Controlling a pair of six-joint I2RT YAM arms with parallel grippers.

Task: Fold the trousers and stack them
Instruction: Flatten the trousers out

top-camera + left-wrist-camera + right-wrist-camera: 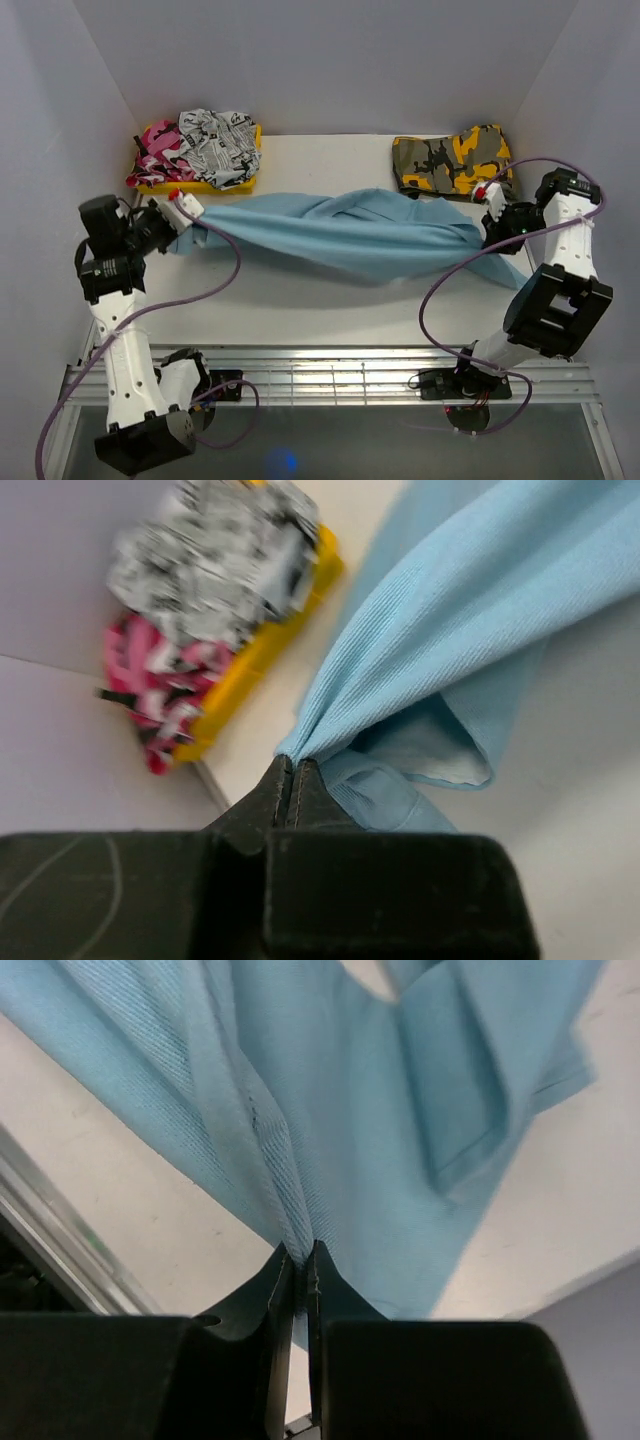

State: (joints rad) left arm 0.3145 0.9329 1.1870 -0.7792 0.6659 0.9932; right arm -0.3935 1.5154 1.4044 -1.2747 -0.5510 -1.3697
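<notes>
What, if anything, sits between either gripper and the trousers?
Nothing visible. The left gripper and the right gripper are each shut on one end of the trousers, which stretch between them over the table.

One pair of light-blue trousers. Three patterned garments: pink-black garment and grey-white garment at far left corner of the table, camouflage garment far right. One yellow tray. Two grippers: left gripper, right gripper.
</notes>
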